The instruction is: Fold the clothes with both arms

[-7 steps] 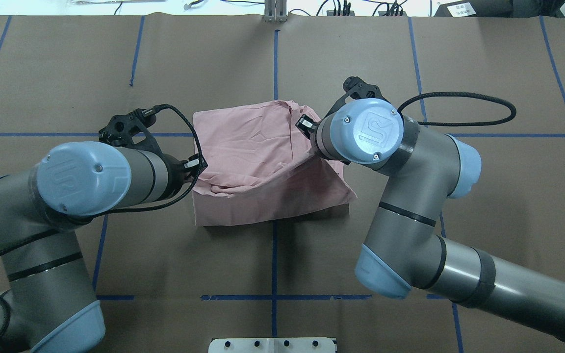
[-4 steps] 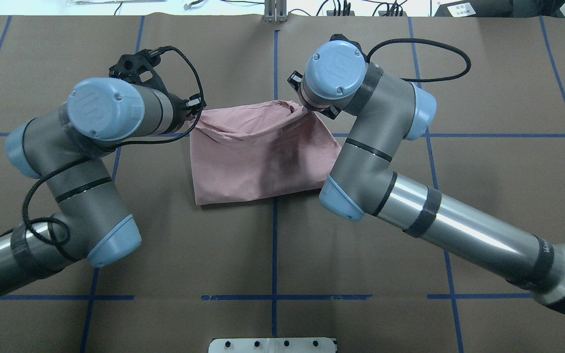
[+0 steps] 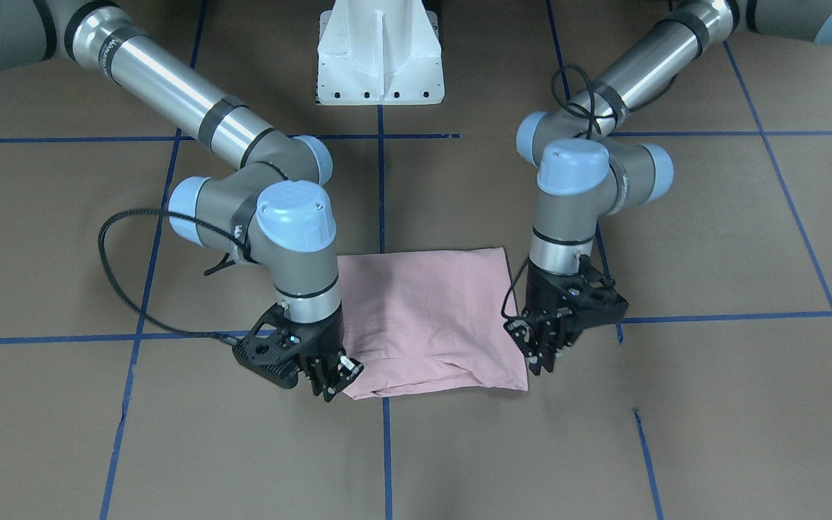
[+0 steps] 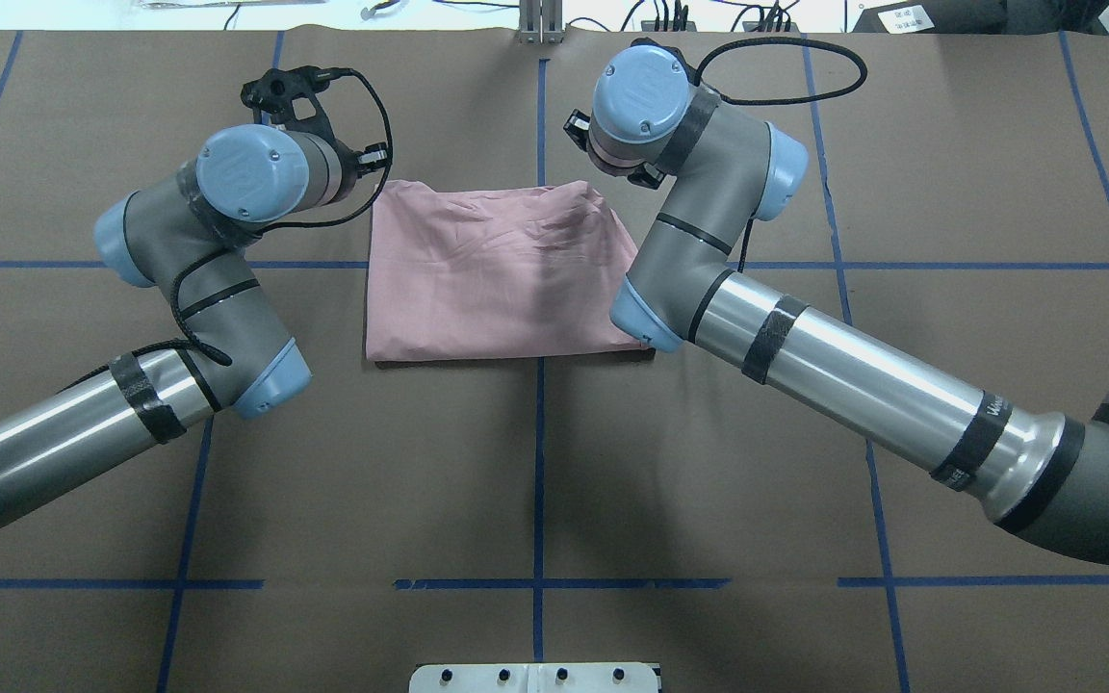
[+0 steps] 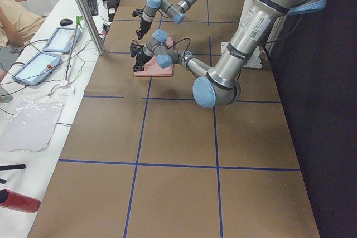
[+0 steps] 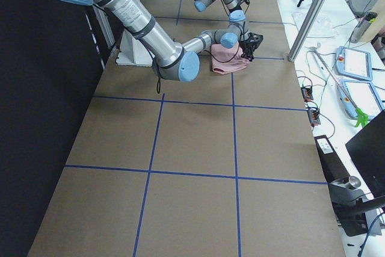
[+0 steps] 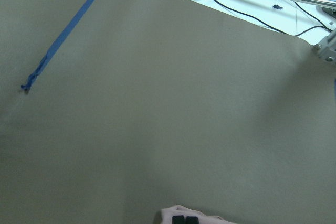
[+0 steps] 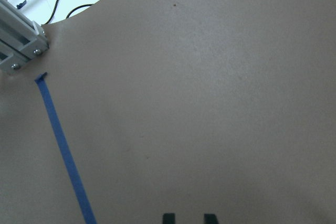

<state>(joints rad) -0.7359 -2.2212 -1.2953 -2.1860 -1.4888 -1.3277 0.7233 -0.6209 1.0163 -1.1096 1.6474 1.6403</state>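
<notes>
Overhead exterior: shirt [image 4: 497,279] lies folded on desk [image 4: 535,462]. At its far corners, left claw [image 7: 185,219] pinches cloth; right claw [image 8: 189,217] stands barely open alongside.

Left gripper [image 3: 542,357] and right gripper [image 3: 333,381] stand at the far corners of the T-shirt [image 4: 497,274]; the right arm [image 4: 805,361] overhangs its near right corner. Bare table [image 4: 535,462] along its robot-side edge gives passage
</notes>
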